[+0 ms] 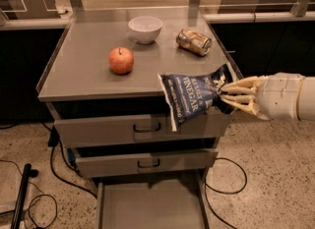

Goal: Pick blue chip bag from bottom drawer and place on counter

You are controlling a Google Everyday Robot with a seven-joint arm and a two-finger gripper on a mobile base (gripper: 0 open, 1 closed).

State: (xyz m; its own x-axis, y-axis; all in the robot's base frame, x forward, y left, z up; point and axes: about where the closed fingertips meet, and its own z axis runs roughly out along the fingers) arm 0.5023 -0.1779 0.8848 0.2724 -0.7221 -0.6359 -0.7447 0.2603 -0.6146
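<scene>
My gripper is shut on the right end of the blue chip bag and holds it in the air at the counter's front right edge, in front of the top drawer. The bag is dark blue foil with white lettering and hangs tilted, its left end lower. The arm comes in from the right. The counter is the grey cabinet top. The bottom drawer is pulled open below and shows a bare grey floor.
On the counter stand a red apple, a white bowl and a crushed can lying on its side at the back right. Two upper drawers with dark handles are shut. Cables lie on the floor left.
</scene>
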